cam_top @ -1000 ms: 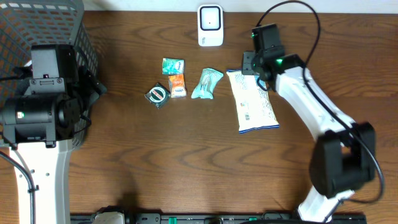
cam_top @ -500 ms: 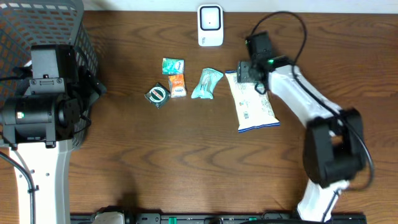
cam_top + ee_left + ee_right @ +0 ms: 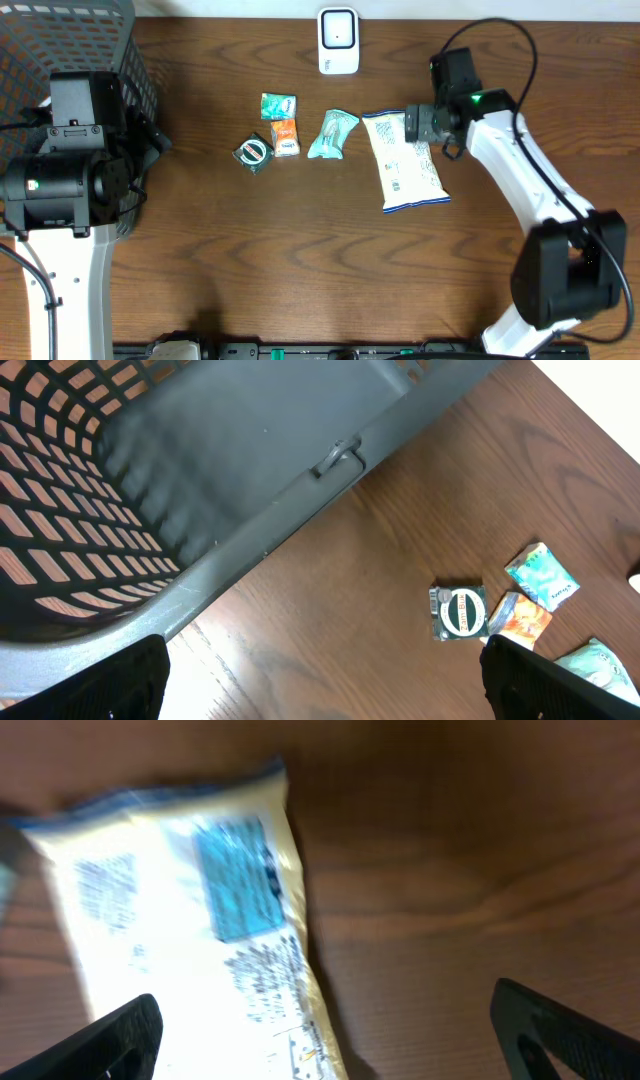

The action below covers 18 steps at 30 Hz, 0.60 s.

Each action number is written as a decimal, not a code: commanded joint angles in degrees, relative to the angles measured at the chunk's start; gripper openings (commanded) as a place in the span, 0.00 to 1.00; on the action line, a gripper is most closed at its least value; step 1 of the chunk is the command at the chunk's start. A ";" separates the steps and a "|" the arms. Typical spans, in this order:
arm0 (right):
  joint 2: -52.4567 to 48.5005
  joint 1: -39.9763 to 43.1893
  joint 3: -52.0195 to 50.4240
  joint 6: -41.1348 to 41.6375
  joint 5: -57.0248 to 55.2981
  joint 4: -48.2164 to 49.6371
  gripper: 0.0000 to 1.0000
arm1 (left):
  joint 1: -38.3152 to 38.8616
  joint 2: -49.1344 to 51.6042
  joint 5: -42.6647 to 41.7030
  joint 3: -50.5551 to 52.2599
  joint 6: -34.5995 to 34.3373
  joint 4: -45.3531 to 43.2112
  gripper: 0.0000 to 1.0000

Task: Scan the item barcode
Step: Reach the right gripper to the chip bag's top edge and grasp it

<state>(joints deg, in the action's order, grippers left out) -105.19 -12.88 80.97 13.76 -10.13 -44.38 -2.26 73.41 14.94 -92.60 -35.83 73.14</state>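
Note:
The item, a white snack bag [image 3: 407, 162] with blue print, lies flat on the wooden table right of centre. I cannot make out a barcode on it. A white scanner [image 3: 338, 41] stands at the table's far edge. My right gripper [image 3: 421, 125] hovers open over the bag's upper right corner and holds nothing. In the right wrist view the bag [image 3: 180, 910] fills the left half, and its right edge passes between the spread jaws of my right gripper [image 3: 330, 1040]. My left gripper [image 3: 325, 680] stays open and empty beside the basket, over bare wood.
A grey mesh basket [image 3: 60, 40] takes up the far left corner. Four small packets lie left of the bag: teal [image 3: 332, 134], orange [image 3: 286, 137], green [image 3: 278, 105] and a dark round-label one [image 3: 253, 152]. The last also shows as a dark packet [image 3: 458, 611] in the left wrist view.
My right gripper has opened wide and moved right from the bag's upper left corner to its upper right. The bag lies where it was. The left arm has not moved.

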 commanded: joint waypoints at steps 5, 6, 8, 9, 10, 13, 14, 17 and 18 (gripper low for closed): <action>-3.69 1.38 -0.85 -0.55 4.15 1.46 0.99 | -0.42 0.00 0.57 -0.31 -0.26 0.15 0.98; -3.69 1.70 -0.85 -0.55 5.53 1.60 0.99 | -0.42 0.00 0.57 -0.31 -0.26 0.15 0.98; -3.69 3.56 -0.85 -1.01 10.54 2.21 0.99 | -0.42 0.00 0.59 -0.31 -0.26 0.15 0.98; -3.69 4.79 -0.85 -2.12 13.53 2.56 0.99 | -0.42 0.00 0.57 -0.31 -0.26 0.13 0.97; -3.69 6.29 -0.85 -3.52 17.22 2.93 0.99 | -0.42 0.00 0.57 -0.31 -0.26 0.15 0.98; -3.69 10.86 -0.85 -8.90 30.10 3.17 0.99 | -0.42 0.00 0.57 -0.31 -0.26 0.15 0.98; -3.69 11.96 -0.85 -10.10 32.52 2.69 0.99 | -0.42 0.00 0.57 -0.31 -0.26 0.15 0.98; -3.69 14.34 -0.85 -10.21 33.11 0.59 0.99 | -0.42 0.00 0.57 -0.31 -0.26 0.15 0.98; -3.69 14.86 -0.85 -10.21 33.11 0.02 0.99 | -0.42 0.00 0.59 -0.31 -0.26 0.15 0.98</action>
<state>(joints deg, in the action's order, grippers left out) -108.81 0.91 80.07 6.22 17.28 -43.44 -2.26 73.41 14.94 -92.60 -35.83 73.12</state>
